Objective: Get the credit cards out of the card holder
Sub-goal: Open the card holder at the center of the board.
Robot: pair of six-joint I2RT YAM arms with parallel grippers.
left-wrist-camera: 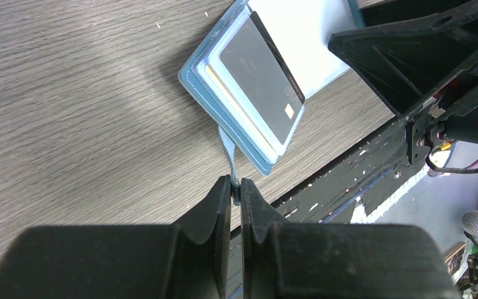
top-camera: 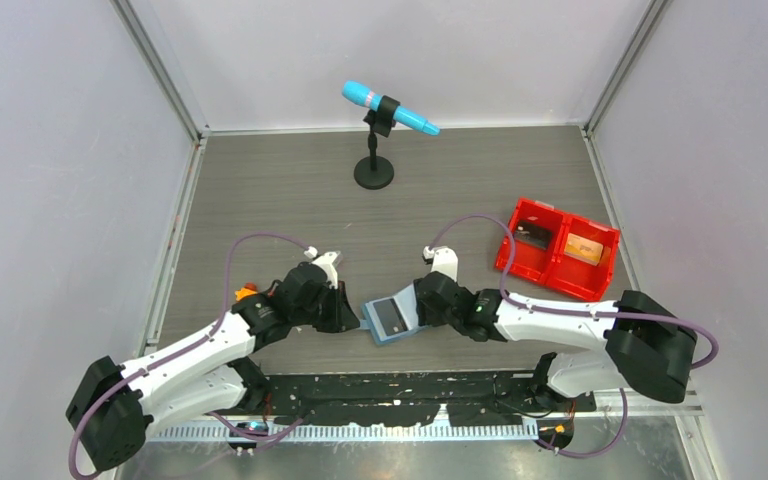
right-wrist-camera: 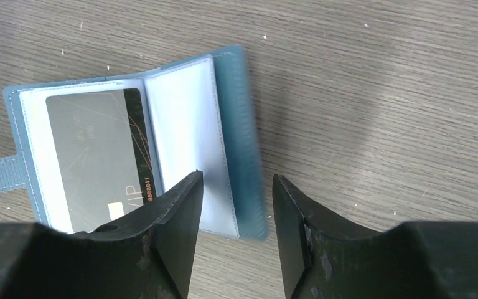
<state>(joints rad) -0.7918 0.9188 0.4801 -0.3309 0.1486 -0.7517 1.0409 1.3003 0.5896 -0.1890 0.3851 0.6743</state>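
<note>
One counter (top-camera: 290,190) carries the open holder (top-camera: 390,318) at its near edge. Left tool (left-wrist-camera: 236,185) clamps its strap (left-wrist-camera: 226,146); right tool (right-wrist-camera: 236,180), jaws parted and grasping nothing, hovers over the empty flap (right-wrist-camera: 183,124). A dark card (right-wrist-camera: 93,156) sits pocketed: extraction in hand. Next, the right tool must shift onto that card's edge and pinch.

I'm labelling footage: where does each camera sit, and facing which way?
Top external: above and behind the arms, looking down at the table; both arms show, meeting at the card holder.
Left wrist: on the left arm, looking along its shut left tool pinching the strap.
Right wrist: on the right arm, looking down past its open right tool.
Wrist views share the dark card.
</note>
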